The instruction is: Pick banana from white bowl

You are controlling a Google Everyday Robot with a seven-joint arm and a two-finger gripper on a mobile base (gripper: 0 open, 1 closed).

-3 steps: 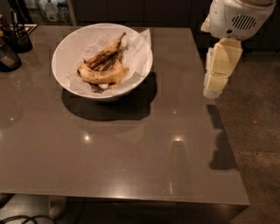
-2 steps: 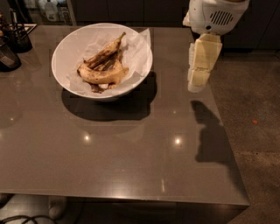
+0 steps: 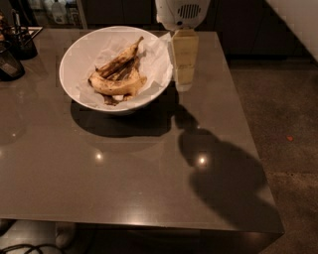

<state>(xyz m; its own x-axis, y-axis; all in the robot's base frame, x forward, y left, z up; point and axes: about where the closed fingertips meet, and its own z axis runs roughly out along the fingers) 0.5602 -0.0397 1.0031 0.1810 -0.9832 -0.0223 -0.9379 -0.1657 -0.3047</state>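
- On the grey worktop [image 3: 124, 188], toward its back left: the white bowl [image 3: 74, 59], wide and glossy, standing upright above a dark shadow of its own.
- Inside the bowl, as a lining: crumpled white paper [image 3: 155, 57], spilling over the right rim.
- On that paper, near the bowl's middle and toward the front: the banana [image 3: 119, 85], plump, curved, yellow with brown speckles, lying on its side.
- Just behind it and touching it: thinner, darker brown banana pieces [image 3: 119, 62], with a pointed stem aimed up and to the right.
- At the top middle, hanging down from a white wrist housing [image 3: 181, 12]: the gripper [image 3: 184, 83], pale yellow, pointing straight down, just beside the bowl's right rim and close to the overhanging paper.
- Open or closed: cannot tell from this view; nothing seen held in the gripper.
- Banana and gripper apart, with the bowl's right wall between them.
- Across the right half of the worktop: the arm's broad dark shadow [image 3: 223, 178].
- At the far left edge of the worktop: small dark containers [image 3: 11, 67], well apart from the gripper.
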